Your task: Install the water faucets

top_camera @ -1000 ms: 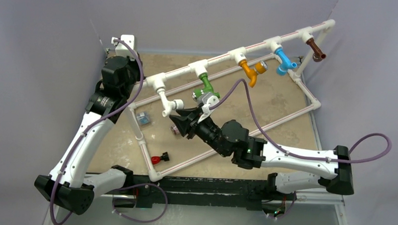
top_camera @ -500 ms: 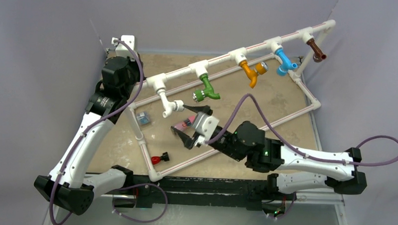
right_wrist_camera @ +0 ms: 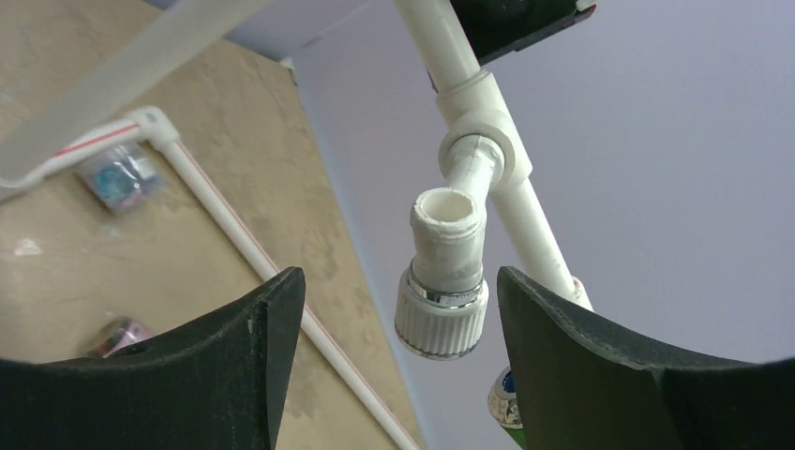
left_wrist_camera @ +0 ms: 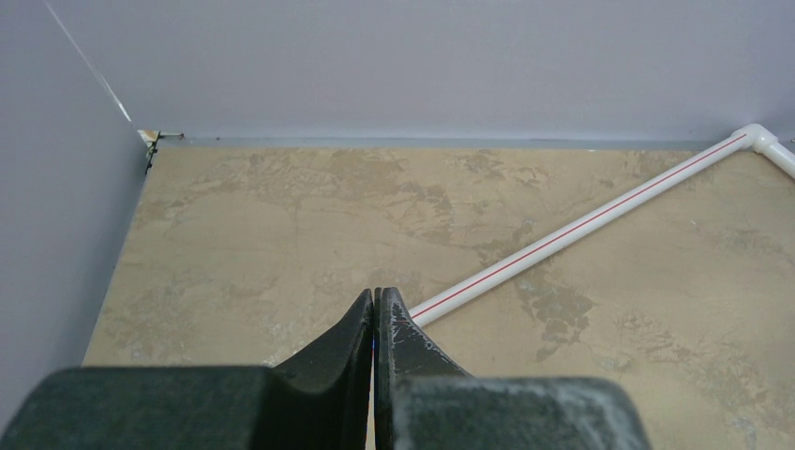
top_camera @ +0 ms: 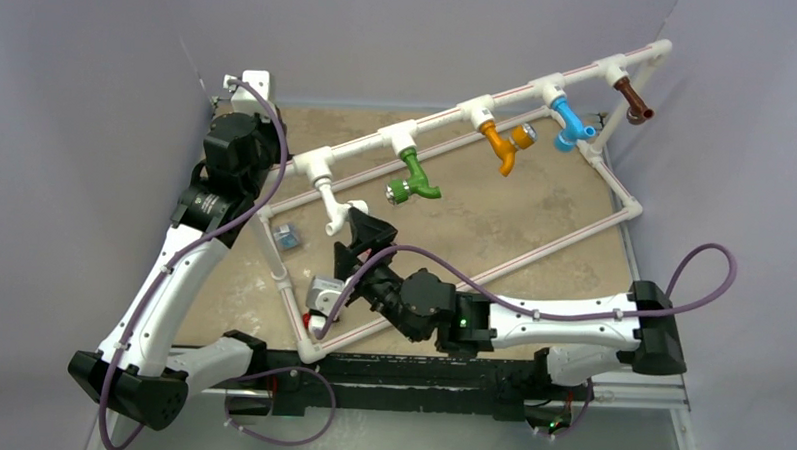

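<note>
1. Looking down from the top, five water faucets hung in a row from the high bar of the white pipe frame (top_camera: 448,122). The white faucet (top_camera: 337,211) was at the left end, then came the green faucet (top_camera: 413,176), the orange faucet (top_camera: 500,144), the blue faucet (top_camera: 573,126) and the brown faucet (top_camera: 634,98). The right pincer (top_camera: 359,239) sat just beside the white faucet, with its jaws apart and pointed at it. A small blue packet (top_camera: 289,236) lay on the table (top_camera: 535,205).

2. From the left wrist, the left pincer (left_wrist_camera: 375,298) was closed tight with nothing in it. It hung over bare table, and one low pipe (left_wrist_camera: 581,225) ran past. No faucet showed there.

3. From the right wrist, the right pincer (right_wrist_camera: 398,281) was wide open and held nothing. The white faucet (right_wrist_camera: 448,272) hung between the two black fingers (right_wrist_camera: 253,347). It touched neither and was closer to the one on the right of the picture. Its open spout faced the camera, and its round knob was below. I think the job was to grab this faucet and twist it snug. To do that well, the pincer should slide over until the faucet is in the middle. Then it should squeeze the body, not the knob, because the knob would likely just spin. A squeeze from one side could push the faucet crooked.
</note>
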You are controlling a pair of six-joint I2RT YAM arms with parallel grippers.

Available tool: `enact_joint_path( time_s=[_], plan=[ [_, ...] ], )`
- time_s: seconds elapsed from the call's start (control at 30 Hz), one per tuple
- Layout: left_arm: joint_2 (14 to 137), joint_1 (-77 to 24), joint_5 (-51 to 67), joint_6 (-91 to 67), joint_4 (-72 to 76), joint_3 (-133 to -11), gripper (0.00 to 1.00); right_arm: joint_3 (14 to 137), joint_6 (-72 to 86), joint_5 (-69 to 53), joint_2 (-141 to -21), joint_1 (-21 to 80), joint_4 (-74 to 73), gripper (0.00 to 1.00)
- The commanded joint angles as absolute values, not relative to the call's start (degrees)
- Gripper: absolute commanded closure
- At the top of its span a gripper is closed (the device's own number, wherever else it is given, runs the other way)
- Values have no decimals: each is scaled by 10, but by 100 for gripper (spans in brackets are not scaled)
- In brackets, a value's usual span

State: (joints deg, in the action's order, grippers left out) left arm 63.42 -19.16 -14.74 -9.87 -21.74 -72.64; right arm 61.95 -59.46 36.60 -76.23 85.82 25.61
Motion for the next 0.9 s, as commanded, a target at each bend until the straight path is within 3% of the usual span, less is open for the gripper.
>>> enact_joint_path(
  time_s=[0.0, 0.17, 0.33, 0.7, 0.87],
  plan=[
    [660, -214, -89, -113, -345, -686, 100, 622, -692, 422, -784, 862, 396, 23],
    [661, -214, -88, -113, -343, -685, 100, 640, -704, 414, -821, 861, 441, 26],
    [661, -215, -88, -113, -343, -686, 100, 656, -718, 422, -850, 854, 485, 36],
    [661, -218, -90, -112, -343, -686, 100, 679, -623, 434, -859, 825, 515, 100],
    [660, -219, -91, -112, -343, -686, 100, 692, -484, 451, -854, 819, 510, 100]
  ],
)
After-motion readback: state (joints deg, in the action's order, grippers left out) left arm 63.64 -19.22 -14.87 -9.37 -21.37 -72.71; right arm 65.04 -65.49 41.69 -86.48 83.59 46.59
